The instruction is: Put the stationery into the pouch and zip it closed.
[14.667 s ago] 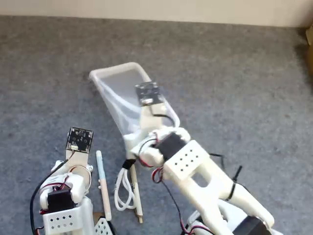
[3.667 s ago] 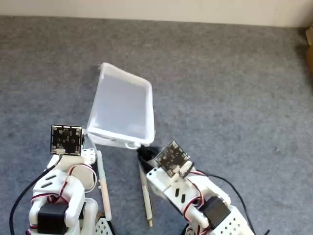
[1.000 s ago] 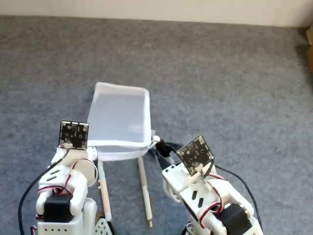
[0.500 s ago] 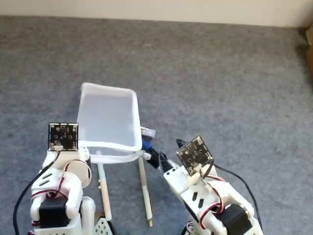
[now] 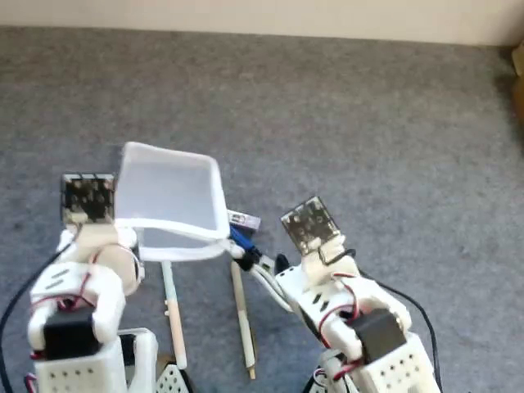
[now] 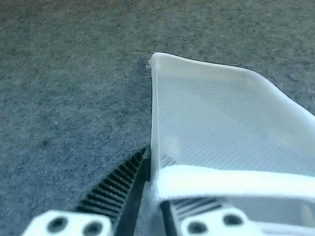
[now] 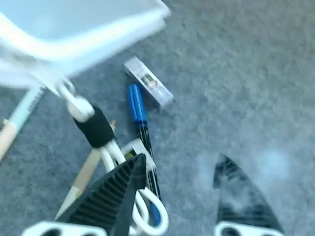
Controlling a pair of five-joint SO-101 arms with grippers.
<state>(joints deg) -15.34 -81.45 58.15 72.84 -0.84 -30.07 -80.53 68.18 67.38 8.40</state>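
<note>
- The left pincer (image 6: 153,183) is clamped tight on a corner of the pouch's open rim, with a ribbed black jaw on each side of the white band. Its arm stands folded and upright, holding that rim raised above a grey, felt-like surface.
- The pouch (image 5: 168,192) is a soft, translucent white rectangle stretching away from the left pincer. The left wrist view shows its fine mesh weave, which the high view renders as a plain milky sheet.
- Between the two pincers lie a pale pen (image 5: 173,315) and a wooden pencil (image 5: 241,315), both slim sticks.
- Just beside one jaw of the right pincer (image 7: 182,164) is a looped white cable (image 7: 97,129) with a black sleeve. Beyond it are a glossy blue pen (image 7: 136,105) and a small white box (image 7: 147,81), clearest in the right wrist view.
- The right pincer gapes wide and holds nothing. Its arm crouches low, angled toward the pouch's mouth.
</note>
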